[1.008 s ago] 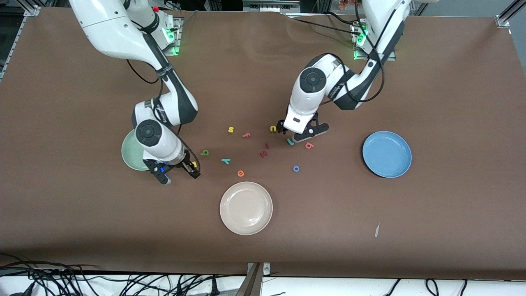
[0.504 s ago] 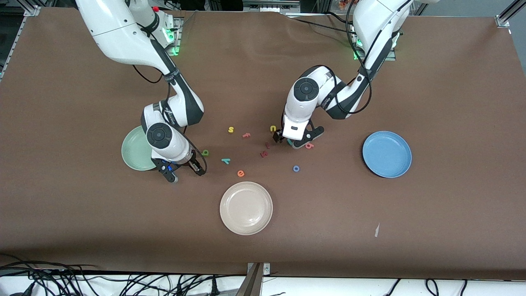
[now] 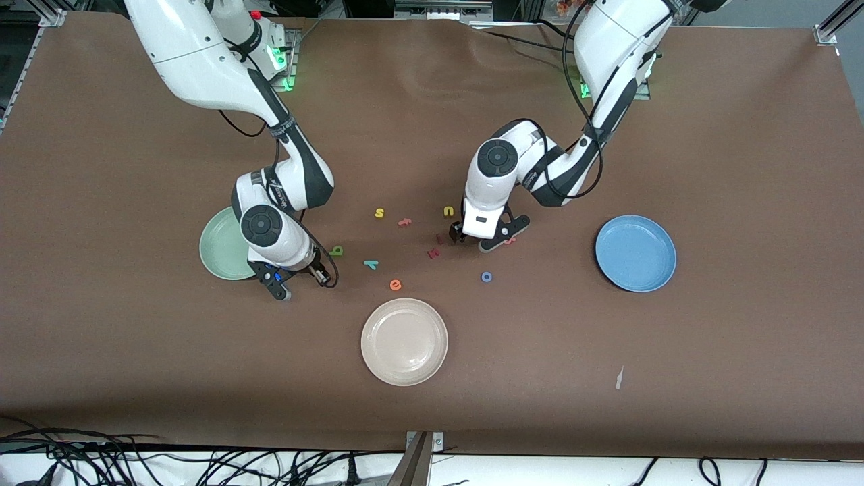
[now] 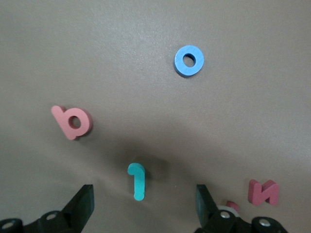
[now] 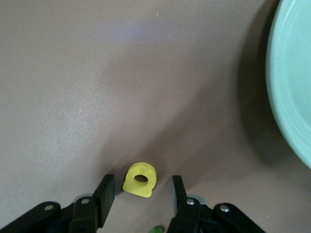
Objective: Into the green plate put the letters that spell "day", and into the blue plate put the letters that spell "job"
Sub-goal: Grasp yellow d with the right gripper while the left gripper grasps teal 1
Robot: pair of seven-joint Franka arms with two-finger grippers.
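Observation:
My left gripper [image 4: 146,204] is open and low over the table, with the teal "j" [image 4: 137,180] lying loose between its fingers. Close by lie the salmon-pink "b" [image 4: 73,122] and the blue "o" [image 4: 189,60]. My right gripper [image 5: 141,194] stands open beside the green plate [image 5: 291,97]. The yellow "a" [image 5: 140,179] lies between its fingers, with a small gap on each side. The front view shows the left gripper [image 3: 474,241], the right gripper [image 3: 304,283], the olive "d" [image 3: 336,251], the teal "y" [image 3: 370,264] and the blue plate [image 3: 635,252]. There the arms hide the "j" and the "a".
A cream-white plate [image 3: 404,341] sits nearer the front camera than the letters. Among the letters lie an orange "e" [image 3: 395,285], a yellow "s" [image 3: 379,213], a yellow "u" [image 3: 449,211] and dark red letters [image 3: 433,253]. A paper scrap [image 3: 619,378] lies near the front edge.
The right gripper's fingers have narrowed around the yellow "a". The left gripper has come down over the teal "j" and now hides it in the front view.

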